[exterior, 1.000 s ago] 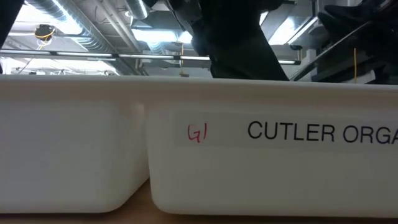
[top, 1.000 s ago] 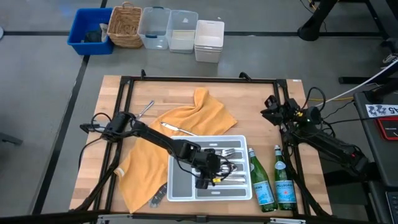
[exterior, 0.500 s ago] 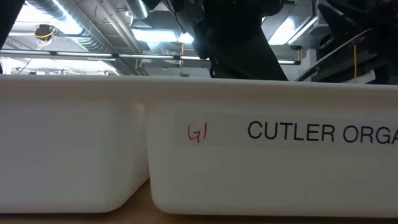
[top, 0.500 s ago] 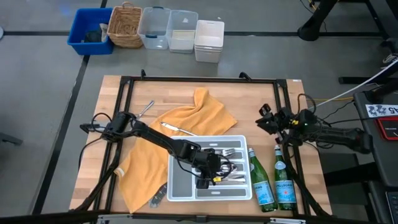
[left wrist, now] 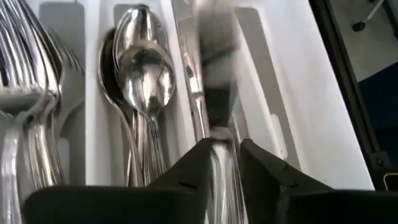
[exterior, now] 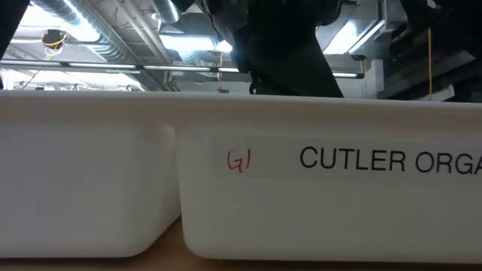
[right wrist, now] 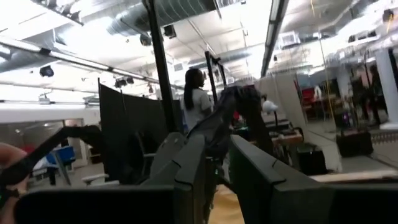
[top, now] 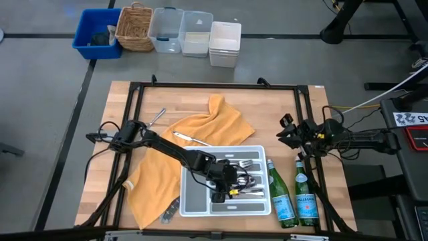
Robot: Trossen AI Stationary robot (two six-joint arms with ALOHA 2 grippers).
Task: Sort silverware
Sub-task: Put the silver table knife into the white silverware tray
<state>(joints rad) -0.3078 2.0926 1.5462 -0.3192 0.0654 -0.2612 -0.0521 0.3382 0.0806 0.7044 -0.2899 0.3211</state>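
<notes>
The white divided tray (top: pixel 192 199) lies near the table's front, half on an orange cloth (top: pixel 210 124). It holds silverware: forks (left wrist: pixel 25 93), spoons (left wrist: pixel 143 68) and knives, each kind in its own slot. My left gripper (top: pixel 219 194) slants down over the knife slot, and a blurred knife (left wrist: pixel 214 74) runs between its parted fingers (left wrist: pixel 225 146). A loose piece (top: pixel 157 117) lies on the wood and another (top: pixel 190 139) on the cloth. My right gripper (top: pixel 284 128) is raised at the table's right edge, its fingers (right wrist: pixel 217 146) a little apart on nothing. My left gripper has the knife's near end (left wrist: pixel 222 163) between its two fingers, which slant down from the table's left and lie along the knife. The knife is blurred while all around it is sharp. I cannot tell whether the fingers touch it.
Two green bottles (top: pixel 281 197) (top: pixel 305 197) stand right of the tray. A dark-ended utensil (top: pixel 170 211) lies by the cloth's near edge. A black frame (top: pixel 214 86) rims the table. In the low view the tray's wall (exterior: pixel 301 203) fills about the lower two thirds of the picture.
My right arm has swung round at the table's right edge, so its forearm now lies level toward the right; its gripper has stayed close to the same spot.
</notes>
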